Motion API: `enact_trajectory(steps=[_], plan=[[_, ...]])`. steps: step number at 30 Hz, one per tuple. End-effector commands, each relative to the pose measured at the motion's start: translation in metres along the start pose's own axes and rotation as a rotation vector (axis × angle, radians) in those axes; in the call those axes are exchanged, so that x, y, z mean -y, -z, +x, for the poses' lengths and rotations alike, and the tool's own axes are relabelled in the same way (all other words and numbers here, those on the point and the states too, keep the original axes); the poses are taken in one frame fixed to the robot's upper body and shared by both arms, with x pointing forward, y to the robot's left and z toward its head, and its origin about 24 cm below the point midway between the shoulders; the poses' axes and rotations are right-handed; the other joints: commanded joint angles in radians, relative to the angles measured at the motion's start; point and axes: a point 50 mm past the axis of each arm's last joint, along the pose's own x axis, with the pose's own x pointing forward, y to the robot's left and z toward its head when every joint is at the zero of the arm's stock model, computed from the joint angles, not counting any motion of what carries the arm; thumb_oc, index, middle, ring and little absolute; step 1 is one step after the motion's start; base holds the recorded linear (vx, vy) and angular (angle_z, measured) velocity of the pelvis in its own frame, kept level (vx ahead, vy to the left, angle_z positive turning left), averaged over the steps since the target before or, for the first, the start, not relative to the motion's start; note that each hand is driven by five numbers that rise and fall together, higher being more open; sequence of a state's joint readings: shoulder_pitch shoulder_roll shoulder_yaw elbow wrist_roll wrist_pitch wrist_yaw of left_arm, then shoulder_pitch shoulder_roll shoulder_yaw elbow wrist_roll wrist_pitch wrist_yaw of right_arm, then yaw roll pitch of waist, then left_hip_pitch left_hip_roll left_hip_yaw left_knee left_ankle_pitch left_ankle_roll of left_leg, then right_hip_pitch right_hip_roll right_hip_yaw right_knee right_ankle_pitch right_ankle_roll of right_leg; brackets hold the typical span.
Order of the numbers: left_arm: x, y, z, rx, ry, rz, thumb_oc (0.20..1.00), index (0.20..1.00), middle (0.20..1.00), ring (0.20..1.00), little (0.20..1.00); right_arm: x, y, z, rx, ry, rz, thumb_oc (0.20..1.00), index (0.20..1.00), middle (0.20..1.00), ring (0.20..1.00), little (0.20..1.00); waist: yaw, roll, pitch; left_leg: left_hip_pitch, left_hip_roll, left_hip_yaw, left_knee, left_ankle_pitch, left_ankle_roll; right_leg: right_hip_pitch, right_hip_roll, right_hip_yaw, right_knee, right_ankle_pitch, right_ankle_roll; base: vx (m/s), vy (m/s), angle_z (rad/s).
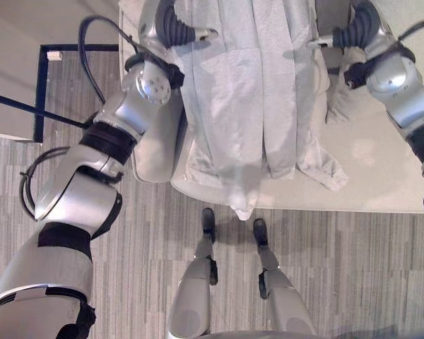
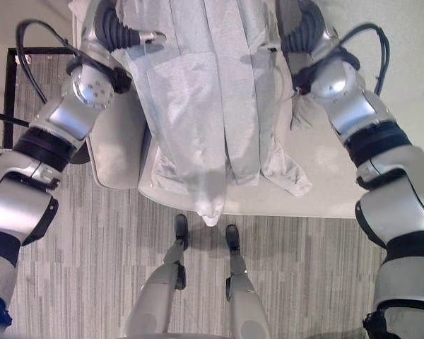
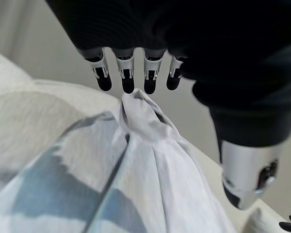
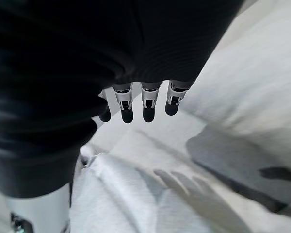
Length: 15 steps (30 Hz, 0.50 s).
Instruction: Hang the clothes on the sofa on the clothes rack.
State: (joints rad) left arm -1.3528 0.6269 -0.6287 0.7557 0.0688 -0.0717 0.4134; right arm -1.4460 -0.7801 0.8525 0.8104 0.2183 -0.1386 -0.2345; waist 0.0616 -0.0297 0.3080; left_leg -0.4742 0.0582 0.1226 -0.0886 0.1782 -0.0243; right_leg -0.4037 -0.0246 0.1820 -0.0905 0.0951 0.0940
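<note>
Your left hand (image 3: pixel 136 73) is open beside a bunched peak of the pale grey garment (image 1: pixel 247 106), which hangs above the sofa (image 1: pixel 381 162); your right hand (image 4: pixel 136 104) curls beside its other edge, grip unclear.

Floor (image 1: pixel 353 261): striped grey-brown carpet running across the lower part of both eye views. Pale off-white sofa seat (image 1: pixel 381 176) spans the upper half, its front edge straight, with a rounded cushion end (image 1: pixel 155 152) at its left corner. Dark blue metal frame (image 1: pixel 39 92) stands on the floor, left of the sofa. Light is even and soft; faint shadows on the cushion.
</note>
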Motion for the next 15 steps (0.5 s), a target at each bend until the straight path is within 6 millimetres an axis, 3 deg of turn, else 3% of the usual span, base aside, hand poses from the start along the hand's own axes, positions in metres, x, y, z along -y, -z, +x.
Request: enact_trajectory(steps=[1, 8, 15], plan=[[-0.021, -0.022, 0.022, 0.064, -0.091, 0.106, 1.000, 1.000, 1.000, 1.000, 1.000, 0.028, -0.017, 0.015, 0.008, 0.114, 0.045, 1.000, 1.000, 1.000, 1.000, 1.000, 0.038, -0.007, 0.000, -0.075, -0.047, -0.025, 0.001, 0.010, -0.094, 0.049, 0.007, -0.024, 0.003, -0.003, 0.075, 0.00, 0.000, 0.00], [-0.023, -0.032, 0.030, 0.089, -0.099, 0.176, 1.000, 1.000, 1.000, 1.000, 1.000, 0.022, -0.028, 0.024, 0.006, 0.100, 0.005, 1.000, 1.000, 1.000, 1.000, 1.000, 0.049, 0.002, 0.003, -0.096, -0.053, -0.032, 0.001, 0.013, -0.092, 0.037, 0.006, -0.032, 0.003, 0.000, 0.076, 0.01, 0.003, 0.01], [-0.006, -0.032, 0.029, 0.067, -0.046, 0.175, 1.000, 1.000, 1.000, 1.000, 1.000, 0.011, -0.027, 0.028, -0.044, 0.080, -0.023, 1.000, 1.000, 1.000, 1.000, 1.000, 0.063, 0.008, 0.015, -0.120, -0.059, -0.041, 0.001, 0.022, -0.094, 0.021, 0.007, -0.041, 0.003, 0.006, 0.080, 0.00, -0.005, -0.01]])
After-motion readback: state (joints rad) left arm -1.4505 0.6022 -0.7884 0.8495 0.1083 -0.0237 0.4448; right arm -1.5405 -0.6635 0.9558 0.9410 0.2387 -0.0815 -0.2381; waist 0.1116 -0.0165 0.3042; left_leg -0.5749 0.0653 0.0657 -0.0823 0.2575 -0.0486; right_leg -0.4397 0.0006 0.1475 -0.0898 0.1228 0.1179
